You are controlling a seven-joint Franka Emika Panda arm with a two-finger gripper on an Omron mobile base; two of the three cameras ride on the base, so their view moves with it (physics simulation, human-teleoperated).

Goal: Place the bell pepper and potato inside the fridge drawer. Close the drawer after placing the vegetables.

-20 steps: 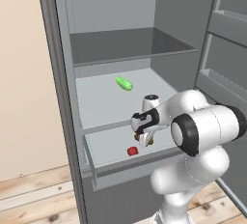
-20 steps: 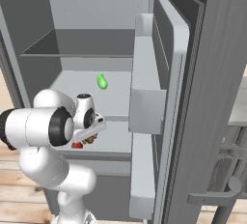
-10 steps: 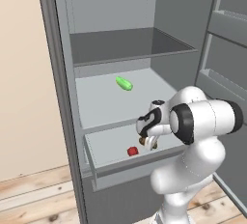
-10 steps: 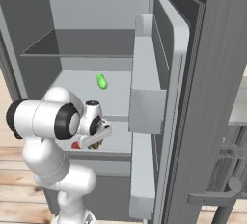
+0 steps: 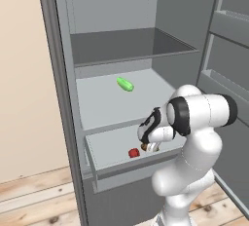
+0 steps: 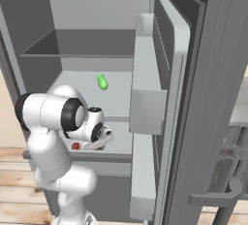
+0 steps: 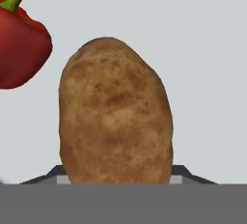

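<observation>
A: Where's the potato [image 7: 116,114]?

B: Centre of the hand view, upright between the gripper's [image 5: 147,146] fingers. The jaws are closed on it, so it hasn't been let go.

A: And the pepper [image 5: 133,153]?

B: Already lying on the floor of the drawer [image 5: 121,173], lower middle of the left base view. In the hand view it sits at upper left, just beside the potato, apart from it.

A: Why is the arm so low?

B: The hand hangs right over the open drawer, probably to set the potato down beside the pepper rather than drop it.

A: What's the green thing?

B: A green vegetable [image 5: 125,84] on the shelf [image 5: 102,103] above, mid-frame, well apart. Not part of this job.

A: What's left?

B: Release the potato, then push the drawer shut.
</observation>
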